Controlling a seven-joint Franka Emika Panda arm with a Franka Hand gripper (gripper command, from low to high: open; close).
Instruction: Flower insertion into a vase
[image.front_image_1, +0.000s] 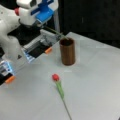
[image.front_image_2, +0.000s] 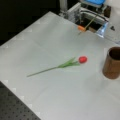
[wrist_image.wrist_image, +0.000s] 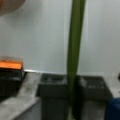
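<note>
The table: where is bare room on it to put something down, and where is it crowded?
The table is bare on a front view's right, beyond the vase and the red flower lying flat. It is also bare at a front view's left, above that flower's stem. It is less free around the vase and the lying flower; high above the table, the gripper holds a green stem slanting toward the vase rim.

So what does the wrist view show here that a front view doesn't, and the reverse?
Only the wrist view shows the gripper closed on a green stem, seen up close between dark fingers. Only a front view shows the brown vase upright and a red tulip lying on the table. Both show the held stem and the pale tabletop.
</note>
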